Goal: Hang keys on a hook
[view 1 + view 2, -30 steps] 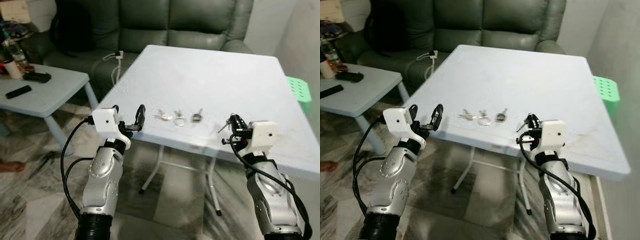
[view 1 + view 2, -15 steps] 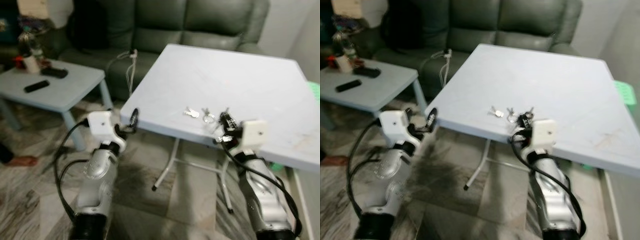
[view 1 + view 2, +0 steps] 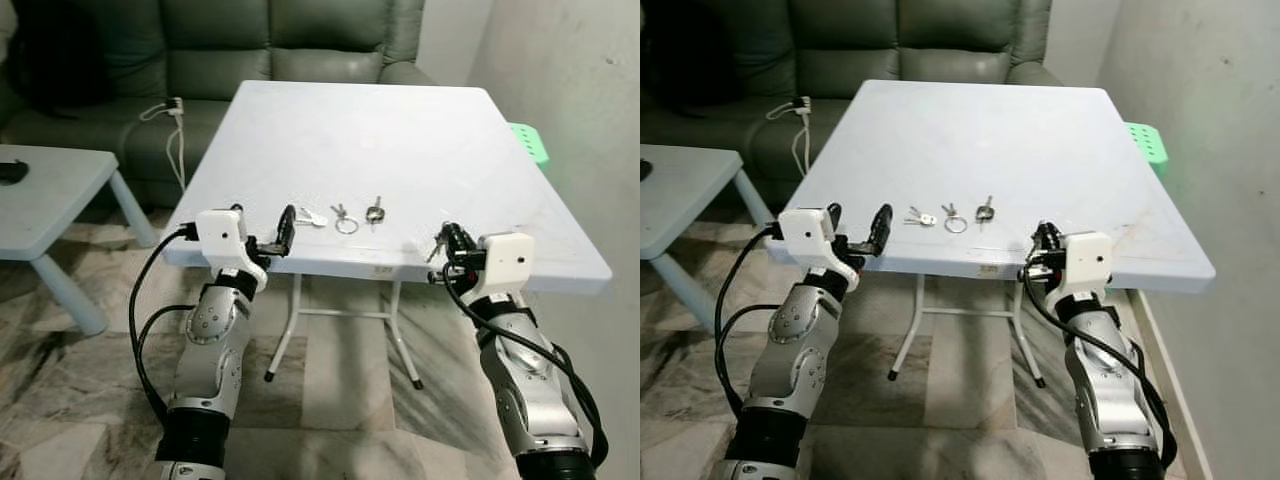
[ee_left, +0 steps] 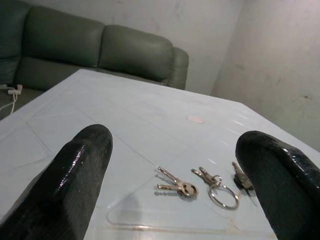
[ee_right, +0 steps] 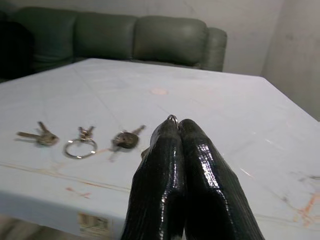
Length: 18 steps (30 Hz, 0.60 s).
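Now, from the left eye view, we see the white tabletop [image 3: 420,130] with three loose key sets lying in a row near its front edge: the left key pair [image 3: 310,216], the ring set [image 3: 345,220] and the dark-headed key [image 3: 374,210]. Our left pincer [image 3: 268,238] hovers at the front edge near the left corner, fingers spread and empty. Our right pincer [image 3: 450,248] sits at the front edge toward the right corner, with a small bunch of keys [image 3: 440,240] showing at its tips.

Next, the left wrist view looks between its two parted fingers [image 4: 65,185] across the tabletop at the three sets, confirming that nothing is held there.

Finally, the right wrist view shows the fingers [image 5: 165,190] pressed tightly together with a sliver of metal ring [image 5: 172,118] poking out above them, a detail the head views blur.

We judge the pick-up done and the carry in hand. The next move calls for finding the hook, then turning toward it without loosening the pinch.
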Motion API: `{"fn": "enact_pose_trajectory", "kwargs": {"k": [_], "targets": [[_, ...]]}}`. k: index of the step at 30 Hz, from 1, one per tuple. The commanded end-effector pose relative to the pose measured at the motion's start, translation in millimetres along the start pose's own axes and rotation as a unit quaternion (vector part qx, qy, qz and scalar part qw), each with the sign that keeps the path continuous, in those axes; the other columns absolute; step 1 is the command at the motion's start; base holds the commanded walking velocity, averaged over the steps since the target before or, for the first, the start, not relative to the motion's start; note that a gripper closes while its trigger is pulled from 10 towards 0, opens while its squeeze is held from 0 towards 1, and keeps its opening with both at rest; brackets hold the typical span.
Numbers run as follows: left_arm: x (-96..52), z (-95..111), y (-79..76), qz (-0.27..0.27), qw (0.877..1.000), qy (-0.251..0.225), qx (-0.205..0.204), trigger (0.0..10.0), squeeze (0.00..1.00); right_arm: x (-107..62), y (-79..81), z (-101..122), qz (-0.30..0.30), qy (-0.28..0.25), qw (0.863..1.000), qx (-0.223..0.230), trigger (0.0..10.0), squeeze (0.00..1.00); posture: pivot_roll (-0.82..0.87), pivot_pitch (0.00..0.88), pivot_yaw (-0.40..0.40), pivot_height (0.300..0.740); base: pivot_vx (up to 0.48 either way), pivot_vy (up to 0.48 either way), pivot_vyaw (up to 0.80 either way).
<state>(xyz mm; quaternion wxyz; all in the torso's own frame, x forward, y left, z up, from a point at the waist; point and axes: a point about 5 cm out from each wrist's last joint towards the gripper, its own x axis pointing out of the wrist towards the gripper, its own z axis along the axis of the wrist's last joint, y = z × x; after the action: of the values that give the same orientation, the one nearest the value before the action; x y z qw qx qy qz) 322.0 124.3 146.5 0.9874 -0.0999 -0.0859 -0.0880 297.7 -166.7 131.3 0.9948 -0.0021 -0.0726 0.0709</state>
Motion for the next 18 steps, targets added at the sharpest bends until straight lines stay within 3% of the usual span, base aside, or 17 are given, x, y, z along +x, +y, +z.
{"fn": "enact_pose_trajectory", "kwargs": {"k": [1, 10, 14, 18], "targets": [[1.6, 2, 4.3, 0.011, 1.0, -0.004, 0.003, 10.0, 0.0, 3.3, -0.5, 4, 0.0, -0.007, 1.0, -0.002, 10.0, 0.0, -0.05, 0.0, -0.023, 0.74, 0.0, 0.0, -0.79], [2.1, 6, 13.6, 0.028, 0.999, -0.006, 0.029, 10.0, 0.0, 6.7, -0.2, 5, -0.012, -0.012, 1.0, 0.002, 10.0, 0.0, -0.05, 0.0, -0.01, 0.74, 0.0, 0.0, -0.79], [2.9, 7, 15.6, 0.032, 0.999, -0.005, 0.023, 10.0, 0.0, 6.7, 0.2, 5, -0.013, -0.012, 1.0, 0.002, 10.0, 0.0, -0.05, 0.0, -0.008, 0.74, 0.0, 0.0, -0.79], [3.9, 6, 16.3, 0.037, 0.999, -0.004, 0.027, 10.0, 0.0, 7.3, 0.6, 5, -0.013, -0.013, 1.0, 0.002, 10.0, 0.0, -0.05, 0.0, -0.01, 0.74, 0.0, -0.44, -0.79]]}}
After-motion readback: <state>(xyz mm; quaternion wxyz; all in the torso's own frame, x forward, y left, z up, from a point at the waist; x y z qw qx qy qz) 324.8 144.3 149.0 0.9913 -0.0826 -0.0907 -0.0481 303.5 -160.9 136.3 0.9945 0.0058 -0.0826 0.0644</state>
